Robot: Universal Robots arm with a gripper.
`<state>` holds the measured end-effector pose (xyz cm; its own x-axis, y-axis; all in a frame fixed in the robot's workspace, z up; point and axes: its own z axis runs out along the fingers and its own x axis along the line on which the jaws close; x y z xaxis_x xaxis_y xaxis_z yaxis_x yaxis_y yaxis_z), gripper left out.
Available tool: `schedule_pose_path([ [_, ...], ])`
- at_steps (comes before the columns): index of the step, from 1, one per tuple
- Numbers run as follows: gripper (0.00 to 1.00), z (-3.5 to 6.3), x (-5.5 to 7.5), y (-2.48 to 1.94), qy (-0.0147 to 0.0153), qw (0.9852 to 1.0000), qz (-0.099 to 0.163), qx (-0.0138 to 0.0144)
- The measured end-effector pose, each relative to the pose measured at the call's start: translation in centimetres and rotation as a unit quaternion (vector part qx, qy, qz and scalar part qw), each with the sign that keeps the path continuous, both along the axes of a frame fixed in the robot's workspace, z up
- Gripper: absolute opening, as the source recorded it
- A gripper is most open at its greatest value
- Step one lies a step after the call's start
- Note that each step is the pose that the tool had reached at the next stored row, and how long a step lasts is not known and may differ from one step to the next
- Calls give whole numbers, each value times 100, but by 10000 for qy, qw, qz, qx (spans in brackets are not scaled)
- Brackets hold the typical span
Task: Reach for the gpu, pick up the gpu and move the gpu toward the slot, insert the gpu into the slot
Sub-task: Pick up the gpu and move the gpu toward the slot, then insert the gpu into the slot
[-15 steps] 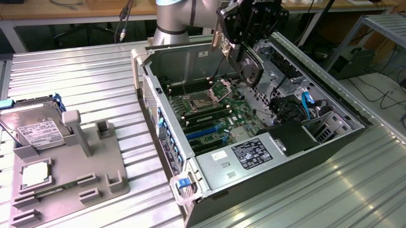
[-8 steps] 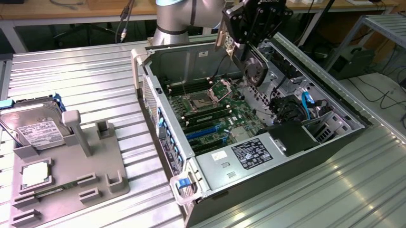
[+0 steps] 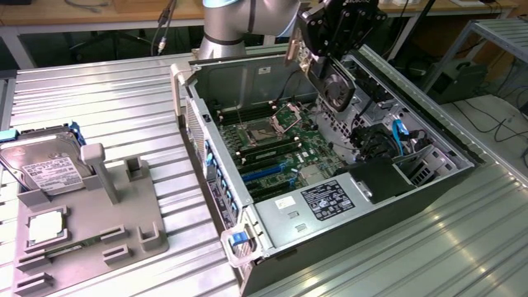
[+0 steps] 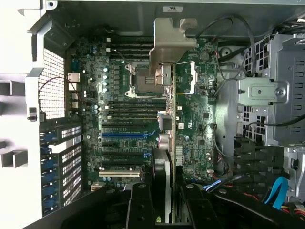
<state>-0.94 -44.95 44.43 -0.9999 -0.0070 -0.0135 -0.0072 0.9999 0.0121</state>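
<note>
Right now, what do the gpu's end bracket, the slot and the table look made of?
gpu end bracket: sheet metal, dull silver-grey, bent over at the tab.
slot: blue plastic going by its even colour, probably moulded.
table: ribbed metal, probably aluminium, with a brushed sheen and light streaks along the ribs.

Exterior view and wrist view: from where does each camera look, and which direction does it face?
Exterior view: high beside the table, looking down slantwise into the open case; the arm and gripper show.
Wrist view: on the wrist, looking straight down along the held gpu at the motherboard; gripper fingers show.
Shared: gpu, motherboard, blue slot.
</note>
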Motion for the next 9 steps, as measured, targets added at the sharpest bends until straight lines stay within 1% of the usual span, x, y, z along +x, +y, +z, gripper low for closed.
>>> schedule_pose_path([
  [9, 27, -1, 12, 0, 0, 10000, 0, 1],
])
